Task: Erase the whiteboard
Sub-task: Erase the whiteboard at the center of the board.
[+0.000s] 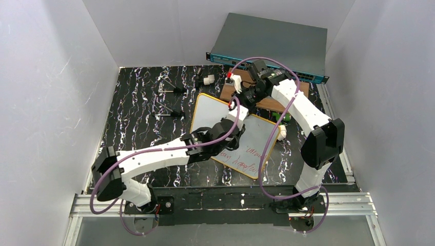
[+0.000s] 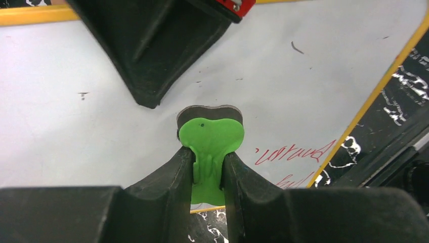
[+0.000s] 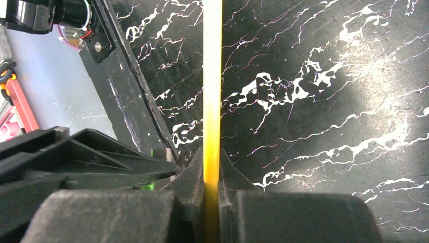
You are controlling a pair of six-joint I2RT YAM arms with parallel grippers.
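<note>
- The two arm bases sit at the near edge of the black, white-veined tabletop (image 1: 138,118), and both arms reach in toward its middle
- The whiteboard (image 1: 213,110) lies at the centre of the tabletop, turned at an angle, with its orange-yellow frame all round
- Red handwriting (image 1: 246,159) covers the near end of the whiteboard; the rest of the surface is nearly clean, with only a few faint specks in the left wrist view
- The left gripper (image 2: 208,157) is over the middle of the board, its jaws clamped on the stem of a green eraser (image 2: 211,134) whose dark pad faces the white surface, just beside the red writing
- The right gripper (image 3: 211,167) is at the board's far edge, jaws pinched together on the yellow frame, which the right wrist view shows edge-on
- A brown wooden board (image 1: 228,91) lies just beyond the whiteboard, under the right arm
- Farthest back, a grey box with a teal front (image 1: 272,41) stands against the rear wall
</note>
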